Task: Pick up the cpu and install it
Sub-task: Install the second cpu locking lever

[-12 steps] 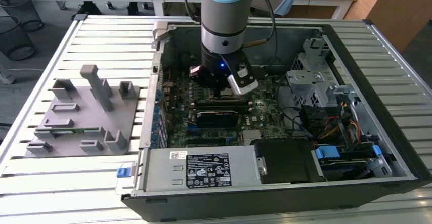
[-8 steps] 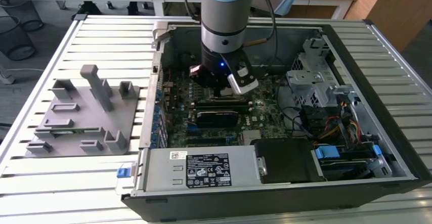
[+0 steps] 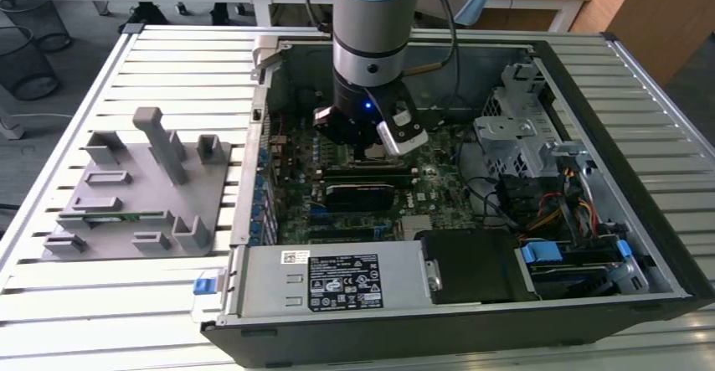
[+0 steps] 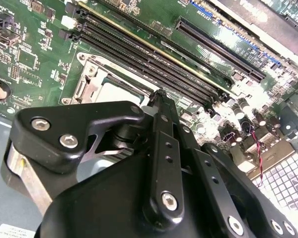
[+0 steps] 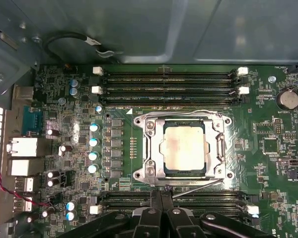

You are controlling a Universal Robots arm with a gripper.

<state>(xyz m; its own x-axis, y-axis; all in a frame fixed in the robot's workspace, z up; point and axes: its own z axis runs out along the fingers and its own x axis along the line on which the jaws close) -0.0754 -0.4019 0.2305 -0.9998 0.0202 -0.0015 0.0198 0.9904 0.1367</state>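
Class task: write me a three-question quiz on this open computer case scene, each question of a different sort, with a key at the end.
1. True or false: the cpu lies inside the socket frame on the motherboard.
2. Where is the gripper? A) over the grey tray B) inside the computer case C) outside the case
3. Fill in: on the exterior view's left, the grey tray rests on a slatted ____.

Key: 1 true; 2 B; 3 table.
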